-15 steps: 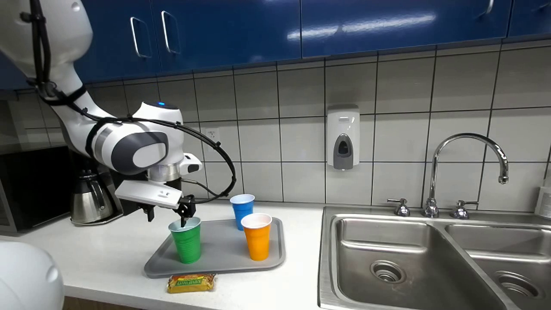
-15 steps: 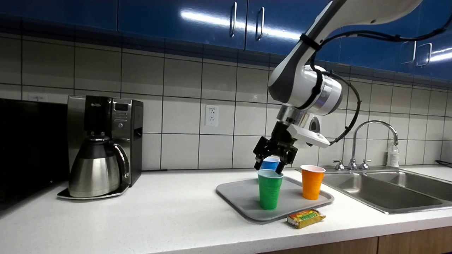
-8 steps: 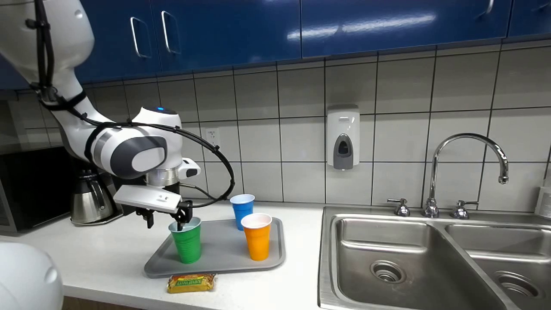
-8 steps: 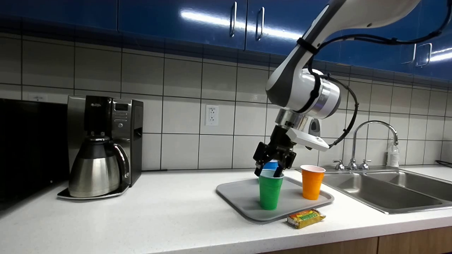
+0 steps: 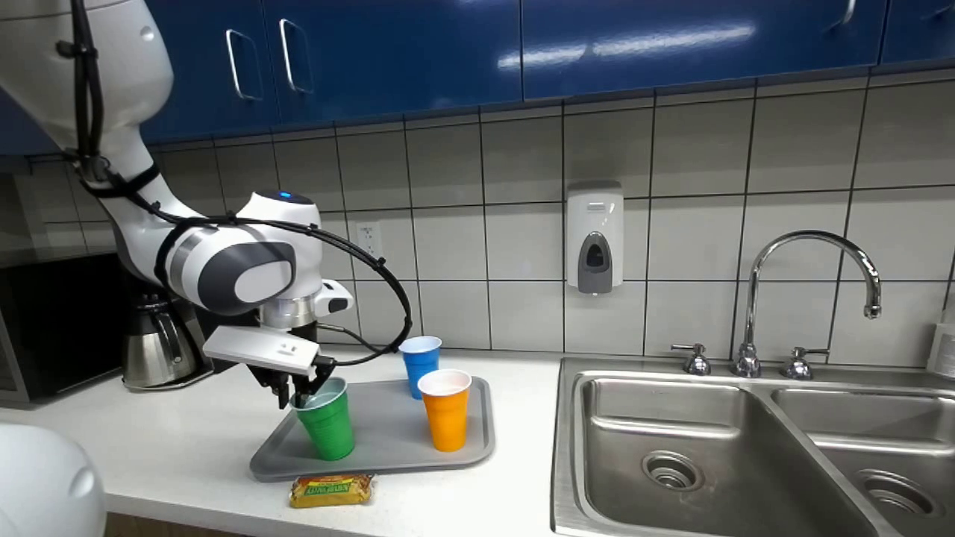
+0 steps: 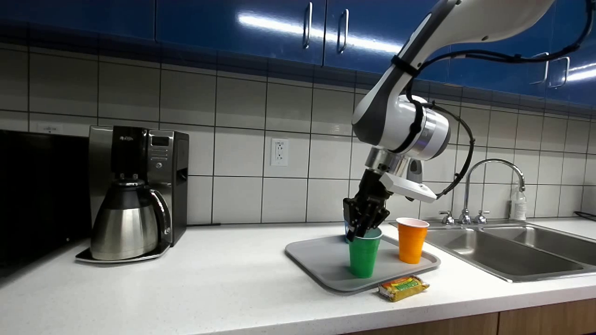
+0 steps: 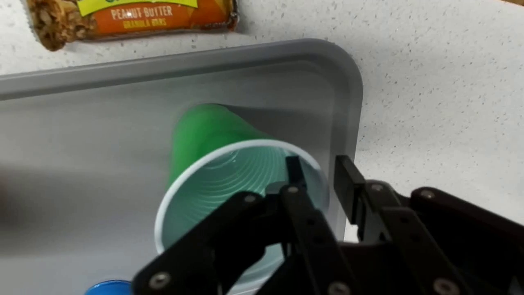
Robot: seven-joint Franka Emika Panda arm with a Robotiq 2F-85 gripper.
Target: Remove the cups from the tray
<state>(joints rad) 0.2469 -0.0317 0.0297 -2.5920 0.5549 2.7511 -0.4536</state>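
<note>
The green cup [image 5: 328, 429] stands slightly tilted on the grey tray [image 5: 380, 410]. My gripper [image 7: 319, 176] straddles its rim: one finger reaches inside the cup [image 7: 204, 127], the other is outside, beyond the rim. A gap shows between the outer finger and the cup wall, so the jaws are partly open. The orange cup [image 6: 411, 242] is upright on the tray's sink side. Behind it, the blue cup [image 5: 421, 365] sits at the tray's back. In an exterior view the gripper [image 6: 356, 236] hides most of the blue cup.
A wrapped granola bar [image 5: 330, 491] lies on the counter beside the tray's front edge. The steel sink [image 5: 563, 447] with its tap [image 5: 753, 291] is on one side. A coffee pot [image 6: 125, 232] stands on the other. Blue cabinets [image 6: 242, 32] hang above.
The gripper has lowered over the green cup's rim and its fingers have moved closer together. The green cup has shifted a little and leans slightly. The orange and blue cups stayed in place.
</note>
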